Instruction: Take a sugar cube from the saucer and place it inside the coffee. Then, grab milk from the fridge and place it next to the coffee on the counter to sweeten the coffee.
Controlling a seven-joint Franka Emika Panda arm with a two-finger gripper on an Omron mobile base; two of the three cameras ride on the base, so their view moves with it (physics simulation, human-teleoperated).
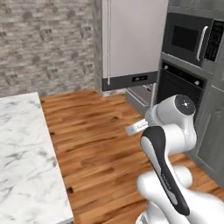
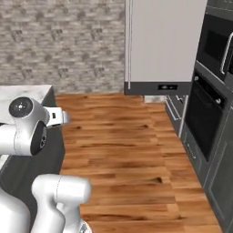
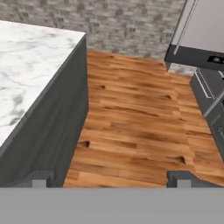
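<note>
— Where is the hand (image 3: 112, 178)?
— Over the wooden floor (image 3: 135, 131), its fingers spread wide and holding nothing, just beside the marble table (image 3: 30, 57).
— And the fridge (image 1: 131, 39)?
— Beyond the floor from the table, door open, next to the wall ovens (image 1: 188, 57).

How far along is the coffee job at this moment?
Nothing looks done from these views. The open gripper holds nothing and hangs over the wooden floor beside the counter. The fridge ahead is open, but fetching the milk is still left; the sugar step cannot be judged.
</note>
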